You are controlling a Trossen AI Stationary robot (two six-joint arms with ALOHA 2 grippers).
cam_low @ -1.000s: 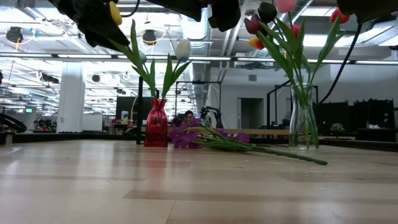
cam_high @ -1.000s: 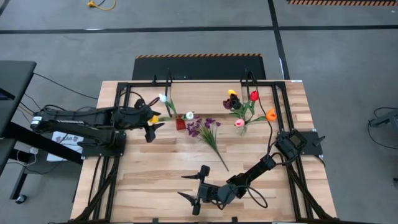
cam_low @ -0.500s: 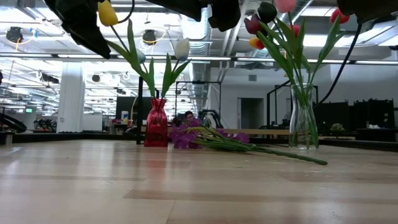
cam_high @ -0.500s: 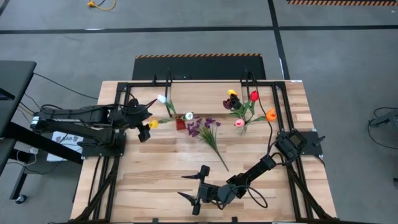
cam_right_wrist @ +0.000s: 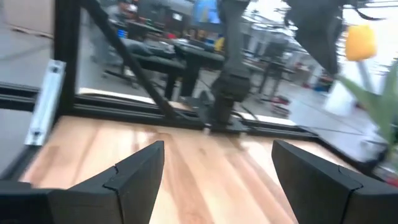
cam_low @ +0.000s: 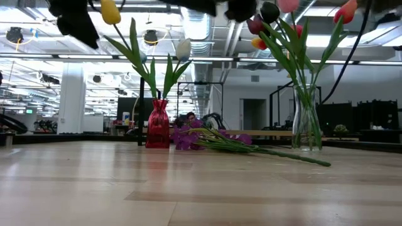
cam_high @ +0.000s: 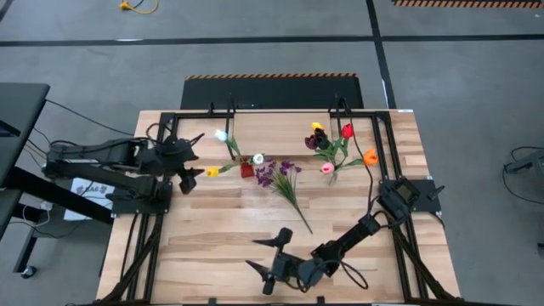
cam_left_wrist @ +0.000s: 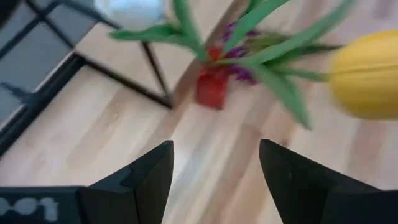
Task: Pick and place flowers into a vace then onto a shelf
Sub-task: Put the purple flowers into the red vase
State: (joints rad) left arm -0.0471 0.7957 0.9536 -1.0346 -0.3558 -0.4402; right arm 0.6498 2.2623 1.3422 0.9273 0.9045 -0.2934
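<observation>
A small red vase point(cam_high: 246, 169) holds a yellow tulip point(cam_high: 212, 171) that leans toward the table's left, and white tulips point(cam_high: 223, 134). My left gripper point(cam_high: 192, 161) hovers open just left of the yellow bloom point(cam_left_wrist: 367, 74), with nothing between its fingers. A clear glass vase point(cam_low: 306, 125) at the far right holds several tulips point(cam_high: 340, 140). A purple sprig point(cam_high: 285, 183) lies flat on the table between the vases. My right gripper point(cam_high: 270, 259) waits open near the table's near edge, at the middle. The shelf is at the middle of the table's far edge.
Black frame bars point(cam_high: 280, 114) run along the table's far edge and down both sides. The right arm's cable point(cam_high: 357, 274) loops on the boards at the near edge. Bare planks lie between the sprig and my right gripper.
My left gripper has drawn back from the yellow tulip toward the table's left edge, rising a little and tipping more steeply down; its fingers have stayed open. The tulip stays in the red vase, leaning left. My right gripper has turned slightly in place.
</observation>
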